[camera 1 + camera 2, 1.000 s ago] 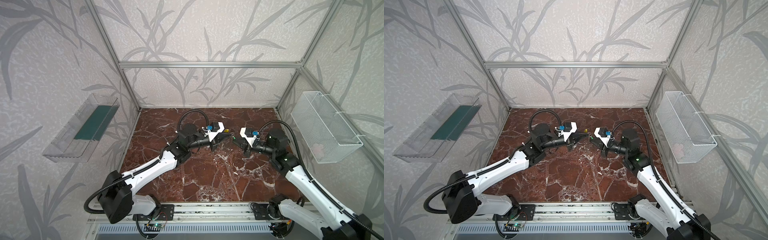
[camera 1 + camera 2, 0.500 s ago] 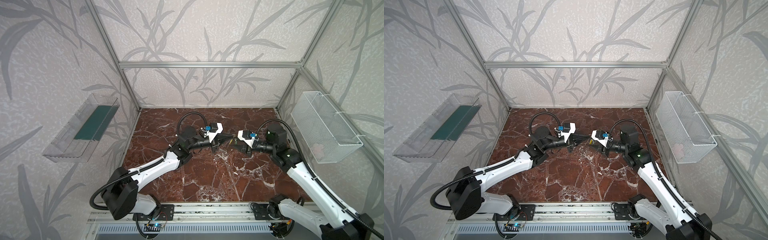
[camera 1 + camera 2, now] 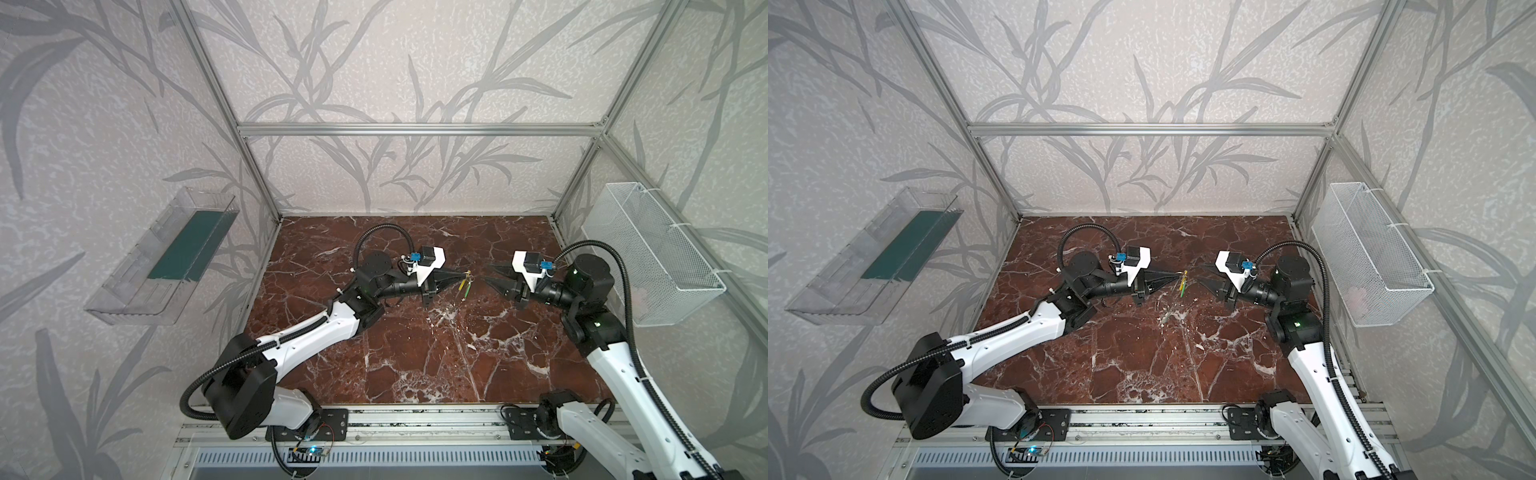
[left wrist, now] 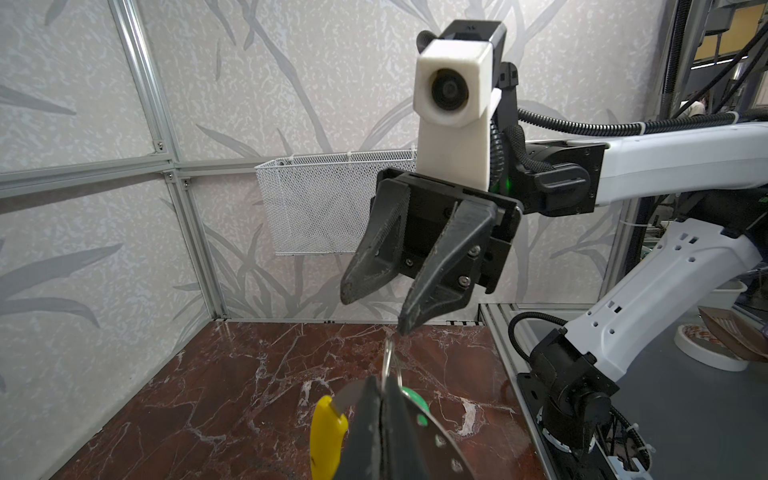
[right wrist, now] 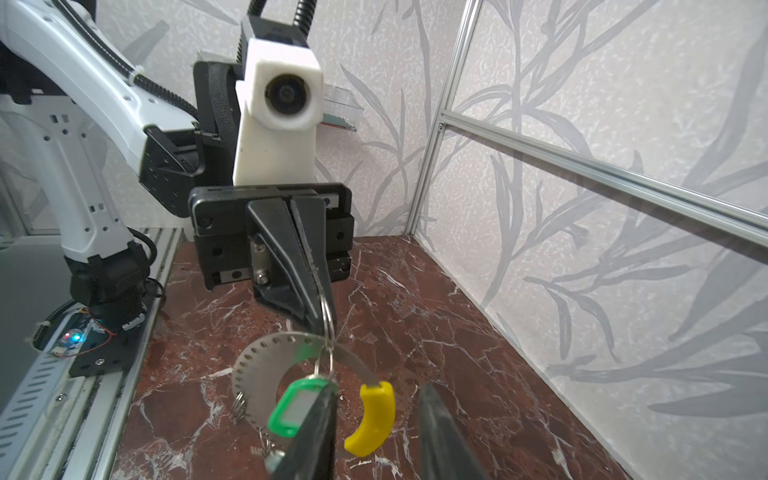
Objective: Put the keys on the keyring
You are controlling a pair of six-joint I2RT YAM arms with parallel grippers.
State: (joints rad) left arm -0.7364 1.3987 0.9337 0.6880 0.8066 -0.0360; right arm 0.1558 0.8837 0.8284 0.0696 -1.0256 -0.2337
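Note:
My left gripper (image 3: 461,274) is shut on a small wire loop (image 5: 328,316) and holds it above the marble floor. From the loop hang the keyring (image 5: 257,361), a flat grey perforated ring with a yellow sleeve (image 5: 372,419), and one of the keys, of which I see only a green oblong plastic head (image 5: 293,409). In both top views the bundle (image 3: 1181,284) dangles just below the left fingertips. My right gripper (image 3: 487,272) faces it from the right, open and holding nothing. A short gap separates it from the ring.
Small metal bits (image 5: 272,457) lie on the floor under the ring. A white mesh basket (image 3: 652,253) hangs on the right wall. On the left wall hangs a clear shelf (image 3: 166,257). An aluminium rail (image 3: 415,424) borders the floor's front edge.
The right gripper was shut close against the left fingertips; it has opened and drawn back to the right. The left gripper still holds the loop.

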